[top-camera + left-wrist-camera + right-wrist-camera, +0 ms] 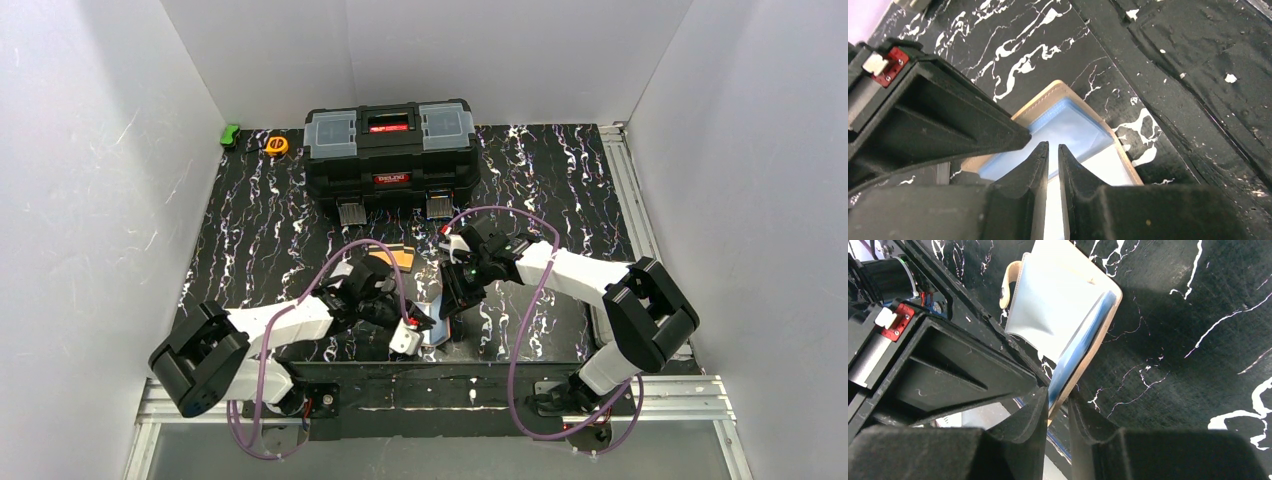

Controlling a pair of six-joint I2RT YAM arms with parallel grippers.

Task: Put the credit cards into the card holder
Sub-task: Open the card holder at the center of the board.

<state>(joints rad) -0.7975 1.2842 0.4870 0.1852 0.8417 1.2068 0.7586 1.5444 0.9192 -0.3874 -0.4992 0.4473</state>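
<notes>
One beige card holder [1068,260], open, bluish clear pockets [1048,310] (shiny), snap tab [1007,287]

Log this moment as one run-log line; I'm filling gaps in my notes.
left hand: slightly open over card holder pocket | right hand: pinching holder edge | credit card: on table, outside holder
</notes>
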